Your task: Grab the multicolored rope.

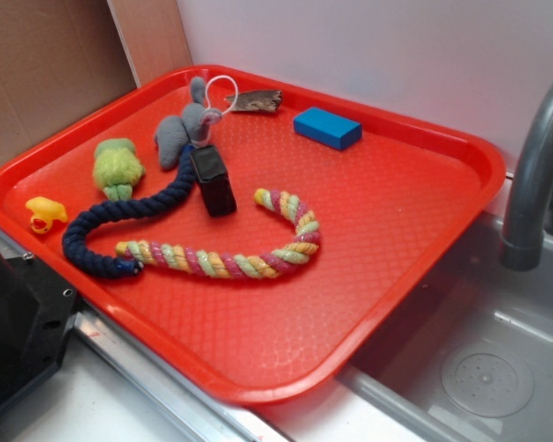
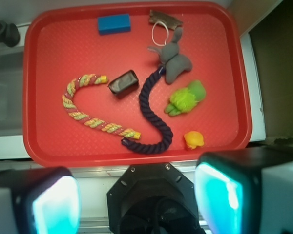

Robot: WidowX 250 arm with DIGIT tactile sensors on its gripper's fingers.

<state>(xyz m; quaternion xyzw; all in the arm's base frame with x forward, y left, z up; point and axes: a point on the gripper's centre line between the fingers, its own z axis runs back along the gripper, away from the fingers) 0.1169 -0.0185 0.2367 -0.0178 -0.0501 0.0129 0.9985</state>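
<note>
Wrist view: multicolored rope (image 2: pixel 83 105) on tray (image 2: pixel 219 58), apart from gripper (image 2: pixel 136 195)

On a tray (image 1: pixel 461 147) beside a sink (image 1: pixel 470 368), the multicolored rope (image 1: pixel 249 262) lies hooked along the near side in the exterior view, one end touching the end of a dark rope (image 1: pixel 120 216) that curves away toward a plush mouse (image 1: pixel 184 129) near the far rim. A small box (image 1: pixel 212 180) stands between the two ropes, a block (image 1: pixel 327 127) lies toward the far right, and a fuzzy toy (image 1: pixel 118 168) and a small duck (image 1: pixel 46 214) lie to the left of the dark rope.
</note>
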